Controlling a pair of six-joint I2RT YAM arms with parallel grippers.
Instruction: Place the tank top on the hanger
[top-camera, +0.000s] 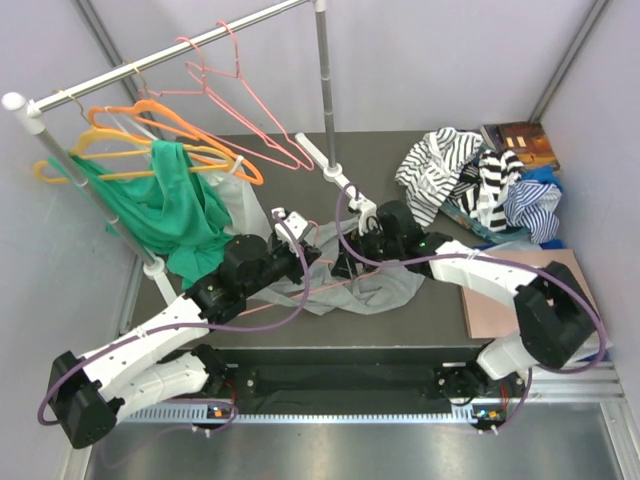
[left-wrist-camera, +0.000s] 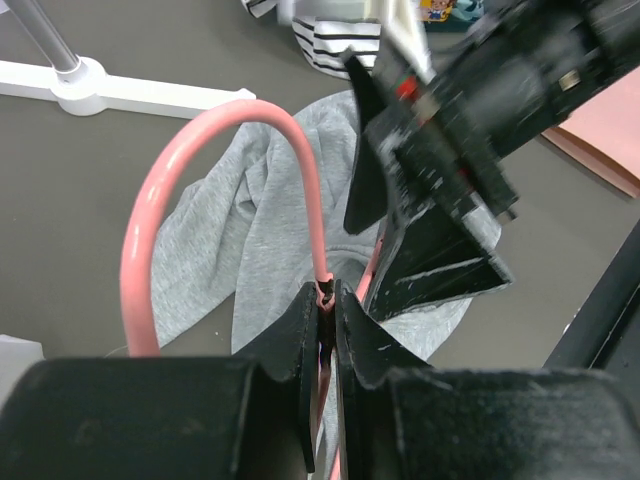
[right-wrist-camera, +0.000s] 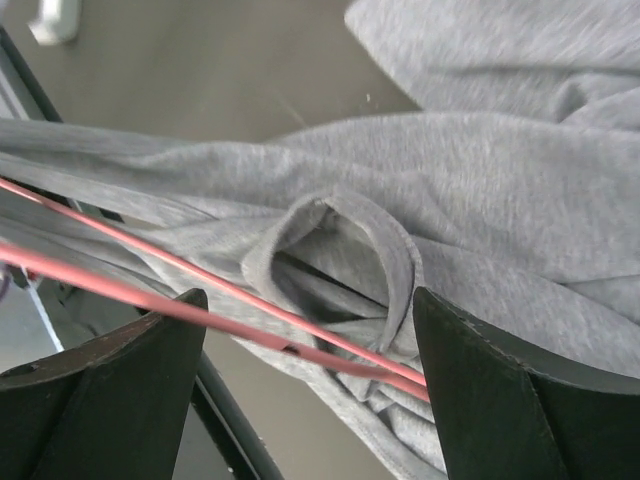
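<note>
Pink wire is pinched just below the hook by the left hand (left-wrist-camera: 327, 297), whose fingers are pressed together on the hanger (left-wrist-camera: 135, 240). The right hand (right-wrist-camera: 305, 300) is spread wide and empty, poised over a strap loop (right-wrist-camera: 395, 262) of the tank top (right-wrist-camera: 520, 190). Two runs of the wire are seen in the right wrist view, slanting from 9 o'clock down toward 5 o'clock along the loop's lower edge; whether either run has entered the loop cannot be told. The step in hand is judged to be the threading of a hanger shoulder through that strap. It would best be done with the neck held steady and low by the left hand, while only the loop's rim is nipped by the right hand at its 3 o'clock side and lifted clear, so that a single layer is taken and the opening is presented to the wire. The fabric is soft grey knit and will probably sag and close if raised too far. In the top view the garment lies crumpled near the middle of the desk (top-camera: 400, 150), with a green garment (top-camera: 160, 205) at its 10 o'clock and striped clothes (top-camera: 470, 175) at its 2 o'clock.
</note>
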